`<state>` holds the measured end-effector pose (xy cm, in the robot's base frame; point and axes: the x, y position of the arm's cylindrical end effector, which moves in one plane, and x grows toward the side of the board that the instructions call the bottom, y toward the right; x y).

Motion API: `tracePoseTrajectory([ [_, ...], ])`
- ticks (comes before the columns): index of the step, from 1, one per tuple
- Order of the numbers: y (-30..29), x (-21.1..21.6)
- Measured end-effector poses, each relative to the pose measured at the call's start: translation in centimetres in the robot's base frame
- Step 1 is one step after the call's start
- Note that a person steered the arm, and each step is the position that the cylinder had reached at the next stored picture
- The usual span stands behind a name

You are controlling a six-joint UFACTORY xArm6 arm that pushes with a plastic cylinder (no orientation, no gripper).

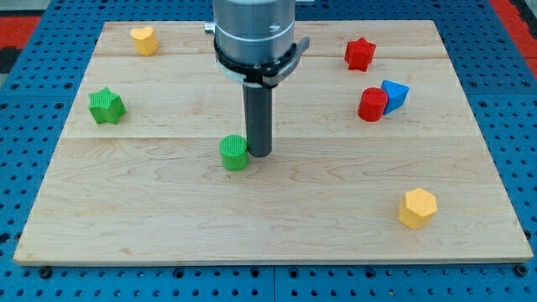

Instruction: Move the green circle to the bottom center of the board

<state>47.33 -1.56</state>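
The green circle (235, 153) is a short green cylinder standing on the wooden board (168, 210), a little left of the board's middle. My tip (258, 153) is at the lower end of the dark rod and stands right beside the green circle, on its right side, touching or nearly touching it. The arm's grey body hangs above the rod at the view's top centre.
A green star (106, 106) lies at the left. A yellow heart (144, 39) is at the top left. A red star (359, 54) is at the top right. A red cylinder (372, 104) touches a blue block (394, 94) at the right. A yellow hexagon (417, 208) sits at the bottom right.
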Motion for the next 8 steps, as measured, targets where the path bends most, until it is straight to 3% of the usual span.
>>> tracePoseTrajectory([
  [4, -11.0, -4.5],
  [7, -7.0, 4.2],
  [8, -12.4, 4.1],
])
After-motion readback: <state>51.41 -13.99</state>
